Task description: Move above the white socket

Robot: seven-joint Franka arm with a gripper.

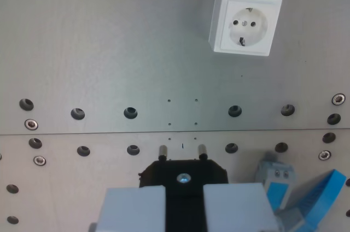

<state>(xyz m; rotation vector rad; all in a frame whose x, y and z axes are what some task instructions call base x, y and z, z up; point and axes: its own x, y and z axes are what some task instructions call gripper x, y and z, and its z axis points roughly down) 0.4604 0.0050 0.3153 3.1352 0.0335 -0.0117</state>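
The white socket (245,21) sits on the grey plate toward the wrist view's upper right, its round recess with two holes facing up. At the bottom middle my gripper (183,202) is shut on a black plug (183,174), whose two metal pins (162,151) point up the picture. The light grey fingers (136,207) clamp the plug body from both sides. The plug lies well below and to the left of the socket, apart from it.
A seam between two metal plates (82,133) crosses the view, with rows of bolt holes (130,112) above and below it. A blue and grey part (306,199) stands at the lower right, close beside my gripper.
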